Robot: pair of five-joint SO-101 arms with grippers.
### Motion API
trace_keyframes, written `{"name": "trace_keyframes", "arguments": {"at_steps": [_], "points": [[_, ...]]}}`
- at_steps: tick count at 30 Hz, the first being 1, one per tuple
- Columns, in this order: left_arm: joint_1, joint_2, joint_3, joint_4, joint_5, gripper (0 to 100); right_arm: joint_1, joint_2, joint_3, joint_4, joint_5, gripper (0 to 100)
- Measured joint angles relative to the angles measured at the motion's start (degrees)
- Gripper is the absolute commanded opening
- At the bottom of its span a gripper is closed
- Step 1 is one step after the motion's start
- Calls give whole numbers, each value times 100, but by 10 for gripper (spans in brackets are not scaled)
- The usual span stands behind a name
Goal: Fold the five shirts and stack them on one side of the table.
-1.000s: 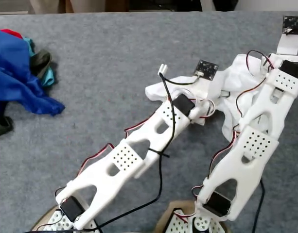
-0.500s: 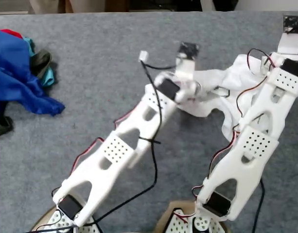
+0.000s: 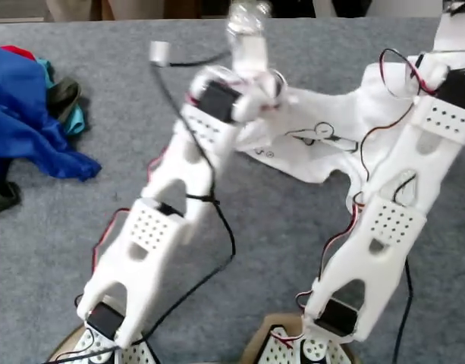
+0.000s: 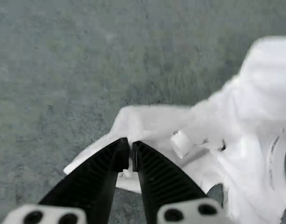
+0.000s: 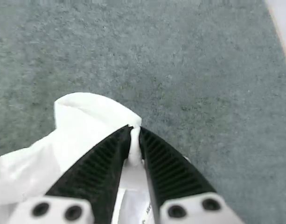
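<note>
Tools: left tool (image 4: 129,144) pinching white shirt (image 4: 264,79) | right tool (image 5: 135,131) same

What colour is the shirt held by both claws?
The shirt is white with a small dark print; the high view shows it best.

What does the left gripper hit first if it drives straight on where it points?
The white shirt: the left gripper is shut on its edge, with more cloth just past the tips. Beyond that, likely the grey table; depth is unclear.
</note>
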Motion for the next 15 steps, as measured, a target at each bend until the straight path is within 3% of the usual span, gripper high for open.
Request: {"name": "trace_keyframes", "arguments": {"at_steps": [9, 15], "points": [[-1020, -2066, 0, 413, 18, 19, -18, -2497, -114, 826, 0, 5], [-1697, -3288, -9, 923, -703, 19, -580, -4149, -123, 1213, 0, 5]]}}
